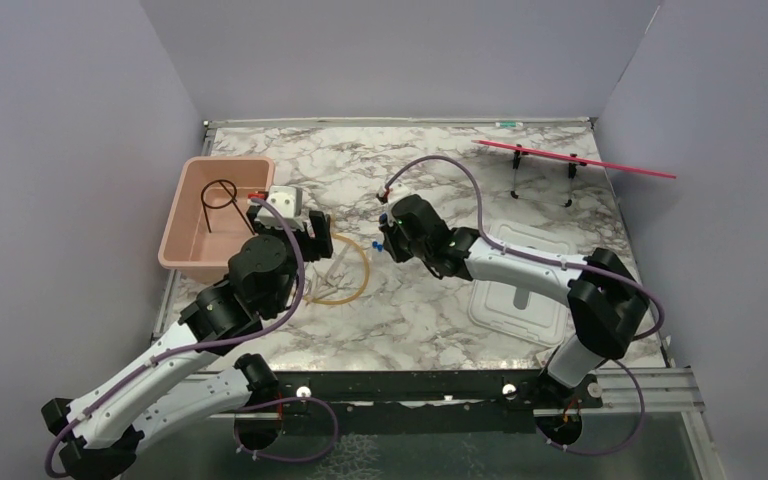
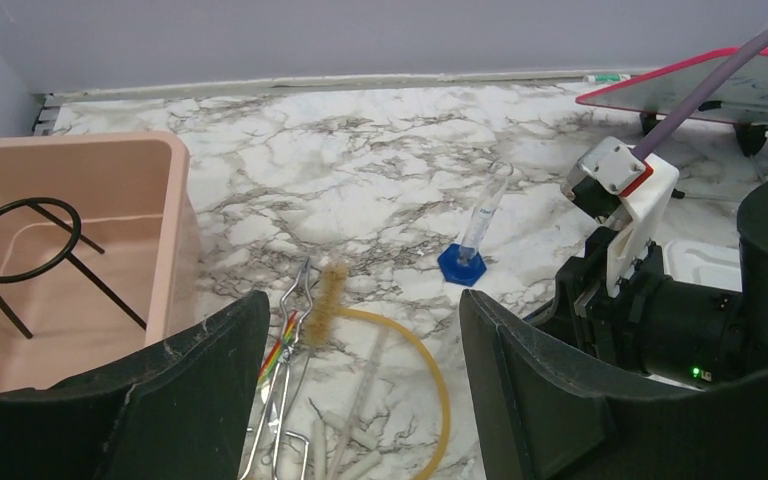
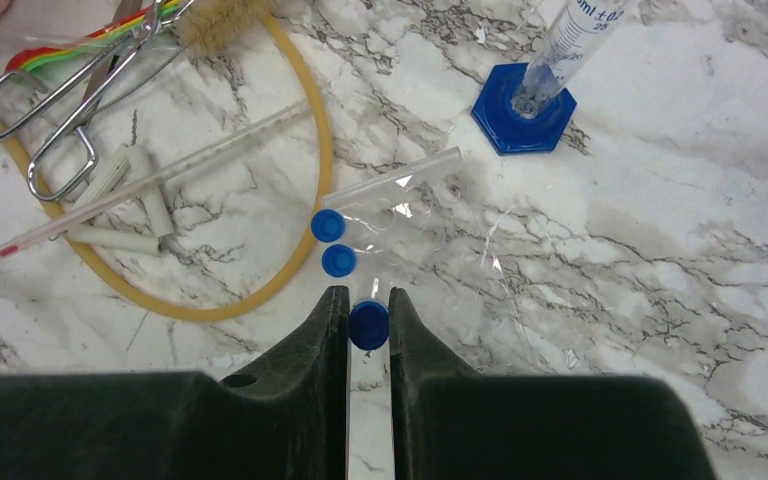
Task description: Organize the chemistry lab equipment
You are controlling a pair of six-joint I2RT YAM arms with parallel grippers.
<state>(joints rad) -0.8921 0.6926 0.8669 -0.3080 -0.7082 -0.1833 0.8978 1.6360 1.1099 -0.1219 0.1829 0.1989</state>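
My right gripper (image 3: 369, 312) is shut on the blue cap of a clear tube (image 3: 369, 326), low over the marble. Two more blue-capped tubes (image 3: 328, 225) lie just ahead of it. The blue-based clear vial (image 3: 522, 120) stands upright beyond them. The amber tubing loop (image 3: 175, 305) lies to the left, around a thermometer and white sticks (image 3: 120, 238). The metal tongs (image 2: 278, 385) and a brush (image 2: 325, 298) lie beside the loop. My left gripper (image 2: 360, 400) is open and empty above the loop. The black wire ring (image 2: 20, 250) rests inside the pink tub (image 2: 175, 240).
The pink tub (image 1: 175, 235) sits at the table's left edge. A white lid (image 1: 520, 295) lies to the right under my right arm. A red-edged rack (image 1: 570, 158) stands at the back right. My right arm's wrist (image 2: 660, 300) is close to my left gripper.
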